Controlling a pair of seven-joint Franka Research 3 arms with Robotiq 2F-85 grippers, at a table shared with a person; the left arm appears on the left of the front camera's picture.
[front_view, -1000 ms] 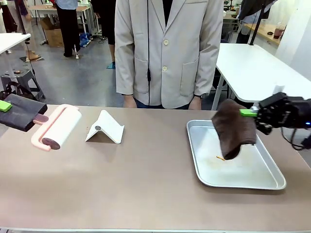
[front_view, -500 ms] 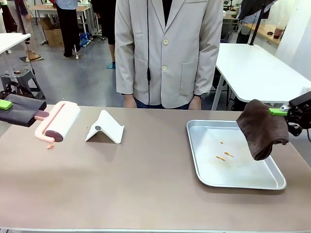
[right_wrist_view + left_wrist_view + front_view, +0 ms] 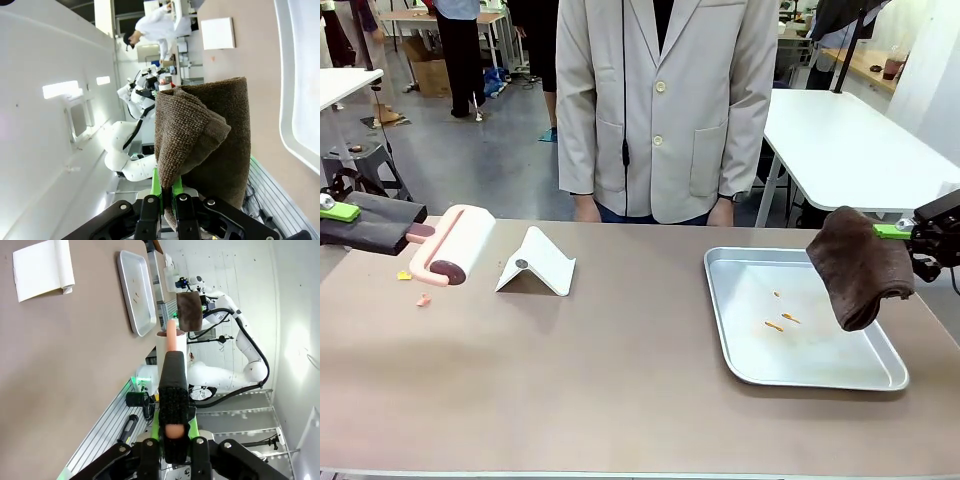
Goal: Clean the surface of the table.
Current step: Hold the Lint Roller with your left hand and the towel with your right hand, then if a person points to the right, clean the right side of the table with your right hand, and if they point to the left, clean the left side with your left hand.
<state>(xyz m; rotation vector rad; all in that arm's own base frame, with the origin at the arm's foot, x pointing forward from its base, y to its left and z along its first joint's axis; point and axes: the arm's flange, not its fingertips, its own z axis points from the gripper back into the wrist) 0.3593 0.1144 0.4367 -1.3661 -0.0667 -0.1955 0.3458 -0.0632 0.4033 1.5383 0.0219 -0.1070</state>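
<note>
Your left claw [image 3: 340, 212] is clenching the handle of the roller [image 3: 455, 245], and over the last second it has been shifting the roller only slightly in the air. That is uncovering two small bits [image 3: 421, 299] on the worktop [image 3: 620, 370] that the raised roller was hiding from view, one yellowish and one pinkish. So that patch is probably not clean yet and is likely needing another pass. Your right claw [image 3: 892, 230] is gripping the brown cloth [image 3: 860, 265]. A second ago it was carrying the cloth over the middle of the tray [image 3: 719, 310]; for the last half second it is holding out at the tray's right rim. That is leaving a few orange specks [image 3: 775, 325] showing on the tray floor, so debris seems to be getting collected there. The worktop is lying below both claws. The left claw is hovering above its far-left edge, with the roller looking raised well clear of the surface and the loose bits just in front of it. The right claw is hanging off the right end, with the cloth dangling over the tray's edge rather than touching bare worktop. Between them the white folded stand [image 3: 535, 262] is sitting on the surface near the roller, and the broad near stretch is looking bare of debris.
</note>
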